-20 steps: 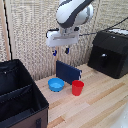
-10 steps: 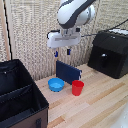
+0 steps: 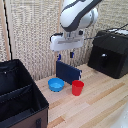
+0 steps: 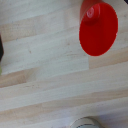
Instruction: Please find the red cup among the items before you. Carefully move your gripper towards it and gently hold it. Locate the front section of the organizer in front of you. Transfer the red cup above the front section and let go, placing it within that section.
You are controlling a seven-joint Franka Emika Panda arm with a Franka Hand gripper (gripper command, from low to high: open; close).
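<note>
- Red cup (image 3: 77, 88) stands upright on the light wooden table (image 3: 100, 105), just beside the blue bowl (image 3: 56, 84), on the exterior view's right of it.
- Behind the red cup, a dark blue flat panel (image 3: 68, 71) stands on edge, close to both the cup and the bowl.
- White arm's gripper (image 3: 65, 55) hangs above that panel, higher than the red cup and clear of it; its short dark-and-blue fingers (image 3: 72, 55) point down with a gap between them, holding nothing.
- Well apart from the red cup, toward the exterior view's left, sits the black organizer (image 3: 30, 87), its inner dividers forming compartments.
- On the opposite side of the red cup stands a black boxy appliance (image 3: 109, 52).
- Wrist view: red cup (image 4: 99, 27) seen from above, its round mouth open, bare wood planks around it.
</note>
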